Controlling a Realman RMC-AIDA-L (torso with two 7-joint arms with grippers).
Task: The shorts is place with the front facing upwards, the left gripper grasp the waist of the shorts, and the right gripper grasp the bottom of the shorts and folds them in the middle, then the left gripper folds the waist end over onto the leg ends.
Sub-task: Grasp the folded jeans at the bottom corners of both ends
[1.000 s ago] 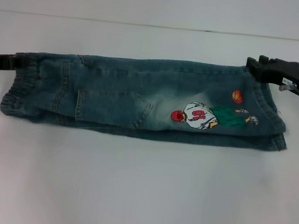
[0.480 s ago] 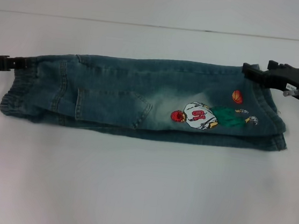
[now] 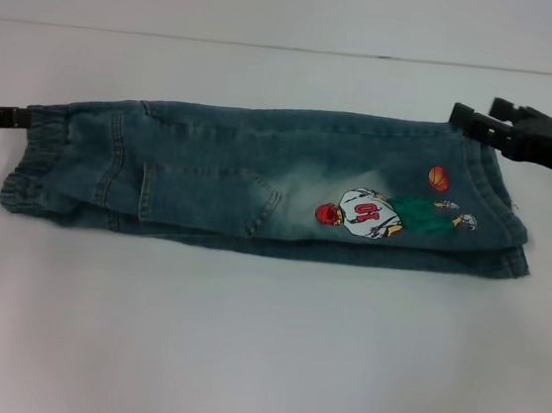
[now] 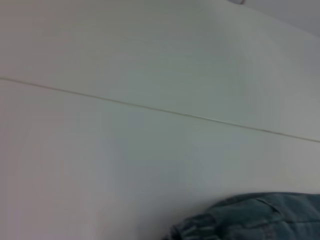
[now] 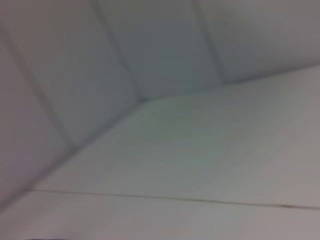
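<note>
Lying on white table point(image 3: 258, 364): the shorts point(image 3: 269, 181), folded lengthwise into a long band, spanning mid-frame in head view from left edge area to right. Showing a pocket patch left of centre and ball-player print point(image 3: 385, 214) right of centre w/ small orange ball above it.

Sitting at left end: the waist of the shorts point(image 3: 31, 164), ruffled elastic. Sitting at right end: the bottom of the shorts point(image 3: 503, 227), hems stacked, lower layer sticking out slightly at lower right.

Reaching in from upper right: the right gripper point(image 3: 475, 123), tip above far corner of hem; fingers spread open. Reaching in from left edge, mid-height: the left gripper point(image 3: 22, 118), tip above edge of waistband; finger state can't tell.

Showing in left wrist view: only a denim corner at bottom right of frame, rest white surface. Showing in right wrist view: white surfaces only.
</note>
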